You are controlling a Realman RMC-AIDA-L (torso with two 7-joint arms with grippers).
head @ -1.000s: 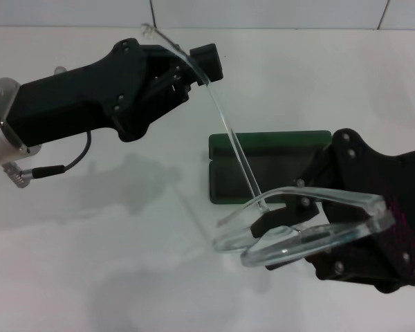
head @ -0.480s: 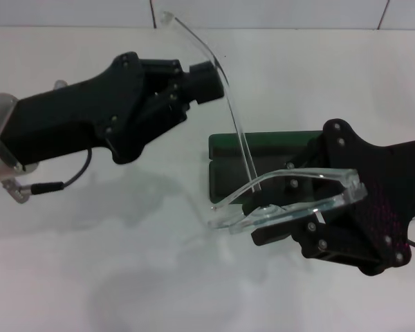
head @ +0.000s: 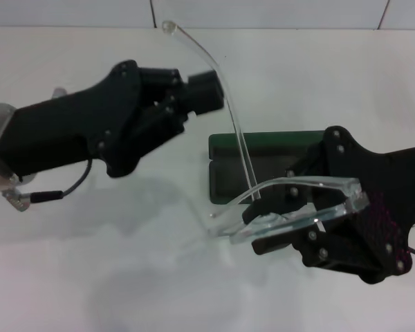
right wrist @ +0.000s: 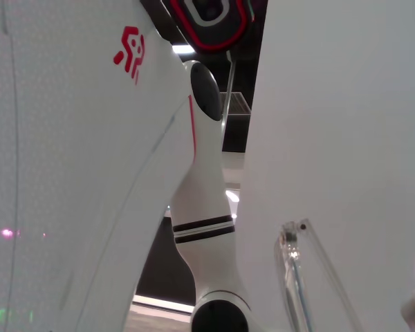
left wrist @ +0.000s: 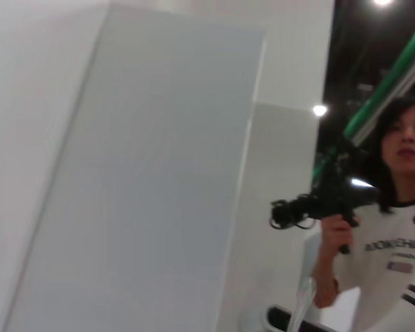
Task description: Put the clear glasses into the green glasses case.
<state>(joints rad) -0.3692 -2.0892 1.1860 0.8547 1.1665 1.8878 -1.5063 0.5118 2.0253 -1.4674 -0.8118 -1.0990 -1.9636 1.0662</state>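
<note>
From the head view you see the left end effector [head: 206,93] clamping one arm of the clear glasses [head: 290,211], while the right end effector [head: 280,225] grips the lens above the open green glasses case [head: 263,155]. Your right wrist view shows a white robot arm and part of the clear glasses.

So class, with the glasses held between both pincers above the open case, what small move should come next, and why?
Probably the left pincer should fold the upright arm of the clear glasses inward: it sticks up while the right pincer holds the front over the green glasses case.
</note>
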